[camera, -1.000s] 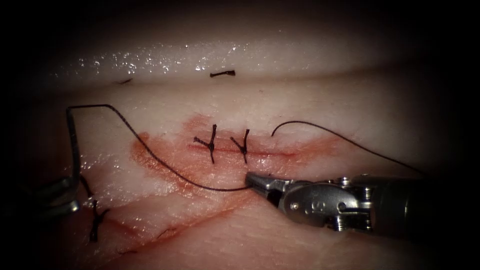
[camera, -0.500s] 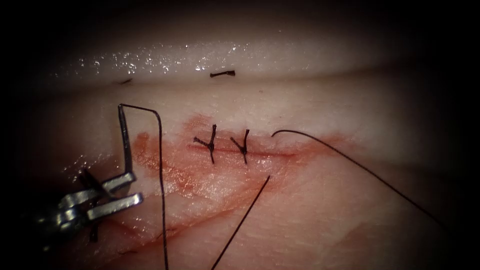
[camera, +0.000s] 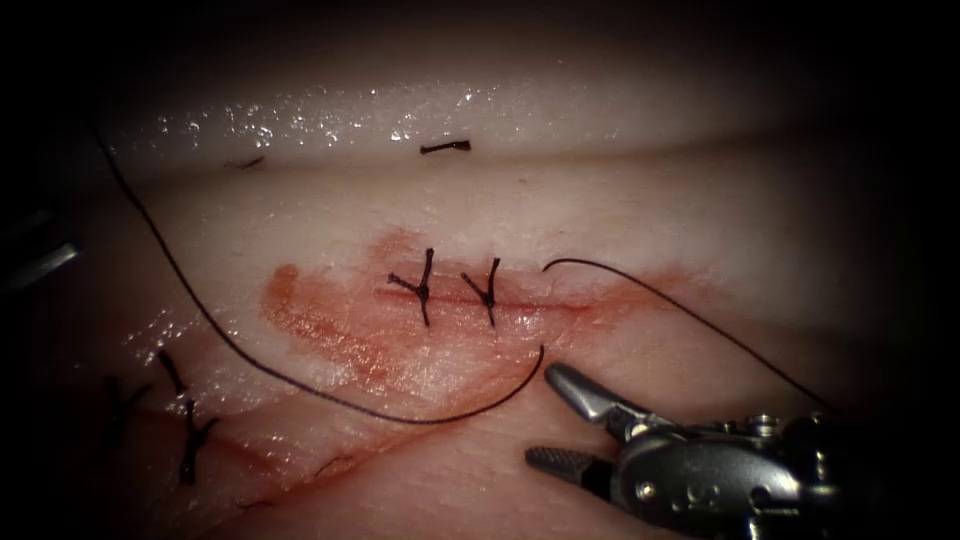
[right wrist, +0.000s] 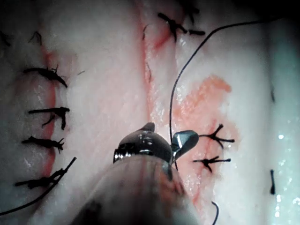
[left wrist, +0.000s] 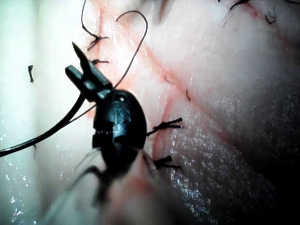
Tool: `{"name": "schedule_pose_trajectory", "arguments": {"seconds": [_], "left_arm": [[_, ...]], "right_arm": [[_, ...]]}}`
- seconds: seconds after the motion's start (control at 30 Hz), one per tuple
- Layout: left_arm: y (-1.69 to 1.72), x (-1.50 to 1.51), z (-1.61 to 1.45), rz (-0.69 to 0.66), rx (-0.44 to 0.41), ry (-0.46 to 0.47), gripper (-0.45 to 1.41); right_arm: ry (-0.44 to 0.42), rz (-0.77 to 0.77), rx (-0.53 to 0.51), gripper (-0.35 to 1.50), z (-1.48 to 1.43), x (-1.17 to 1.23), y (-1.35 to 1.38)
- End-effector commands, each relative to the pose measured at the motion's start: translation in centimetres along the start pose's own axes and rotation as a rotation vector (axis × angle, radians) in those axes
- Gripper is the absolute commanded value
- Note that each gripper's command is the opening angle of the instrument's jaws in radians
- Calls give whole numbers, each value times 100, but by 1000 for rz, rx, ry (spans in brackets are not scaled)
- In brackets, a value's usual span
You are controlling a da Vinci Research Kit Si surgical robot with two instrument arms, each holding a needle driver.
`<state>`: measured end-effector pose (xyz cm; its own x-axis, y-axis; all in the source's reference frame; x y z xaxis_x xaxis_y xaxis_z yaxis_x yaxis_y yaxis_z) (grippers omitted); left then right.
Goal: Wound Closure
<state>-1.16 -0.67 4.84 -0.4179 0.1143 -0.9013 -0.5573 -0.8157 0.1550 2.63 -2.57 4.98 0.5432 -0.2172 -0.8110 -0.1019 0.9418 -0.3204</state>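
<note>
At the endoscope view's lower right: right tool (camera: pixel 541 413) lies over the tissue (camera: pixel 650 220) below the cut (camera: pixel 530 305), jaws spread wide and holding nothing. The upper jaw tip is just beside the thread (camera: pixel 250 362) end, not touching as far as I can tell. The thread runs from that end in a long slack curve below the red fluid (camera: pixel 320 325) and up off the far left edge. A second strand (camera: pixel 700 300) arcs from the cut's right end down to the right tool's body. Two stitches (camera: pixel 423 288) sit on the cut. The stretch of cut to their right is bare, with open tissue above it. A cut end of thread (camera: pixel 445 147) lies well apart, on the upper ridge. The left tool (camera: pixel 42 262) is dim at the far left edge, and the jaws are unreadable there. Older stitches (camera: pixel 190 440) are at the lower left.

Left wrist view: left tool (left wrist: pixel 83 76) is clamped on the needle (left wrist: pixel 47 133), close behind the point. The sharp tip sticks out past the jaws, and the body curves away to the frame edge. The needle is clear of the tissue, not in it. Thread (left wrist: pixel 140 28) loops beyond the jaws. Stitch tails (left wrist: pixel 166 125) are just beside the tool's body.

Right wrist view: right tool (right wrist: pixel 167 133) is splayed open and empty. The thread (right wrist: pixel 174 103) drops along the edge of the red patch and passes just beside one jaw. The two stitches (right wrist: pixel 215 138) are near that jaw. A row of older stitches (right wrist: pixel 47 112) is well apart on the other side, with bare tissue between.
</note>
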Motion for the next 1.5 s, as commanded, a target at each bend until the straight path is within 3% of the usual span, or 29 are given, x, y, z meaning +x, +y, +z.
{"name": "schedule_pose_trajectory", "arguments": {"seconds": [0.03, 0.17, 0.27, 0.3, 0.37, 0.4, 0.6, 0.9, 1.0, 1.07, 1.13, 1.17, 1.23, 1.33, 1.4, 1.5], "left_arm": [[9, -3, 8, -4, -9, 6, -45], [21, -2, 20, -5, -33, 11, -45], [23, 0, 22, -3, -37, 14, -45], [23, 0, 22, -2, -36, 13, -45], [23, 0, 22, -7, -38, 16, -45], [23, 0, 22, -6, -40, 19, -45], [25, -2, 28, -1, -39, 18, -45], [52, -1, 51, 5, -88, 26, -45], [52, -1, 51, 6, -89, 26, -45], [52, -2, 50, 6, -89, 26, -45], [52, -2, 50, 6, -89, 27, -45], [52, -2, 50, 6, -89, 27, -45], [51, -2, 50, 6, -90, 27, -45], [50, -4, 51, 6, -93, 27, -45], [49, -8, 54, 6, -95, 29, -45], [49, -11, 55, 8, -93, 28, -45]], "right_arm": [[3, -9, -8, 148, 20, -15, -5], [-18, -11, 18, 145, 48, -58, -13], [-33, -6, 40, 114, 56, -72, -22], [-36, 2, 45, 94, 57, -73, -24], [-44, -22, 97, -7, 56, -74, -29], [-46, -22, 119, -35, 55, -72, -29], [-22, -23, 148, -35, 35, -31, -39], [109, -37, 229, -35, 9, 149, -86], [129, -43, 244, -35, 13, 177, -91], [124, -47, 243, -35, 16, 176, -84], [115, -46, 221, 108, 18, 156, -63], [113, -32, 198, 128, 17, 148, -57], [120, -24, 128, 145, 11, 128, -44], [96, -30, 64, 148, -2, 101, -27], [51, -42, 31, 148, -18, 69, -10], [32, -38, 28, 148, -24, 44, -3]]}}
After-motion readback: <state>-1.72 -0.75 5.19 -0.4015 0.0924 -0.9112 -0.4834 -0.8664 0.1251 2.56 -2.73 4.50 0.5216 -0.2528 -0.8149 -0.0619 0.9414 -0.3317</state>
